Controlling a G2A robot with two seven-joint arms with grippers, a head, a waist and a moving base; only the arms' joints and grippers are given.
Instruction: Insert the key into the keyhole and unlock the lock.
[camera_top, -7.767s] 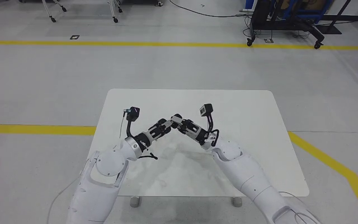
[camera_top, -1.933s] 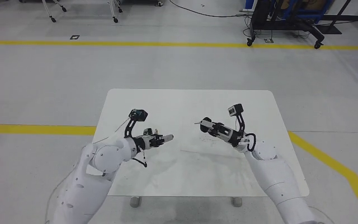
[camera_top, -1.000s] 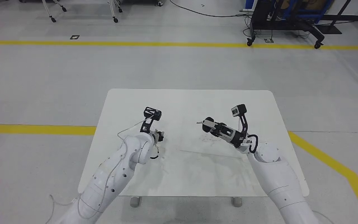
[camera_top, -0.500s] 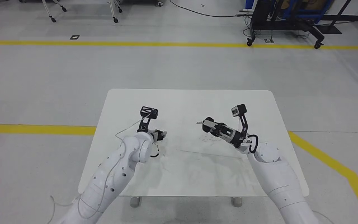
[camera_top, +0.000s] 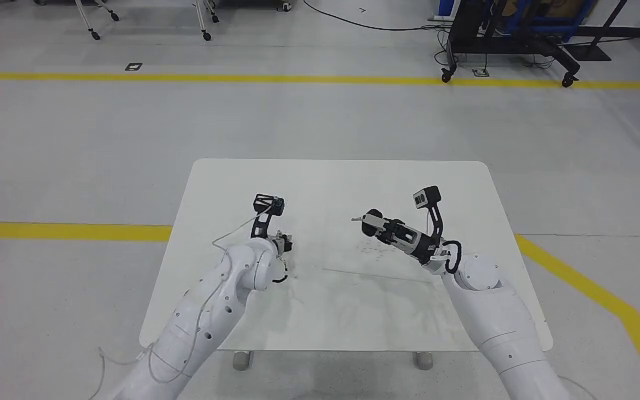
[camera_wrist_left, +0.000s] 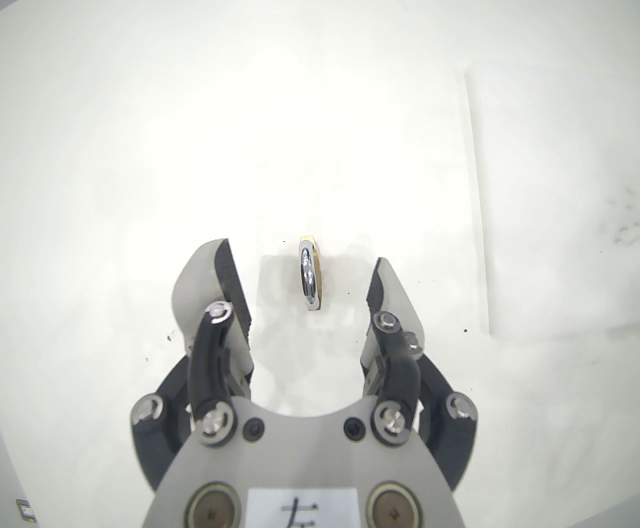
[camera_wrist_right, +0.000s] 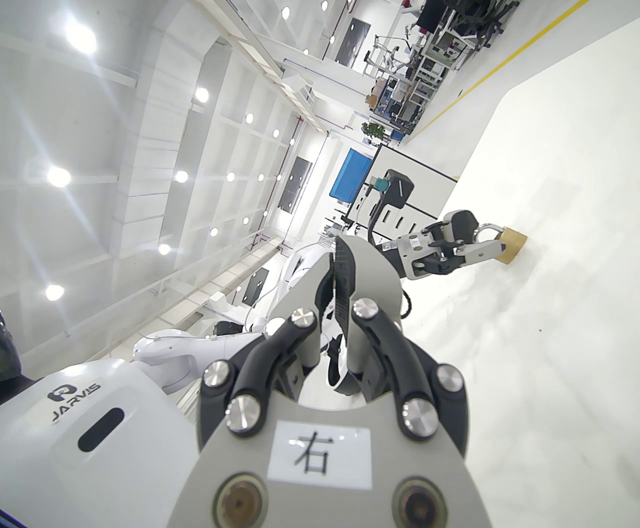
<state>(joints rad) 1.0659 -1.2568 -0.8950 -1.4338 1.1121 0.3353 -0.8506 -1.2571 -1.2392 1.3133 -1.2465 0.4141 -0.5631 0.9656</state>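
- Lock (camera_wrist_left: 311, 280): stands on its narrow base on the table (camera_wrist_left: 150, 125), brass body down and chrome shackle up towards the palm. It sits in the gap between the left fingers, nearer neither, and touches neither pad. No keyhole can be seen.
- Left gripper (camera_wrist_left: 300, 255): poised above the lock with its fingers spread wide, one on each flat side. The right wrist view shows their tips level with the shackle.
- Key (camera_top: 353, 218): judged to be the thin sliver projecting past the right fingertips in the top view. It is too small to confirm.
- Right gripper (camera_wrist_right: 336, 250): fingers pressed together on that sliver, held off the table, well apart from the lock and pointing towards it.
- Step in hand: securing the lock. Insertion has not begun.
- Next move, as judged: close the left fingers squarely on the flat faces without tipping the lock. Then lift and turn it so the keyhole, probably on the underside, faces the key.
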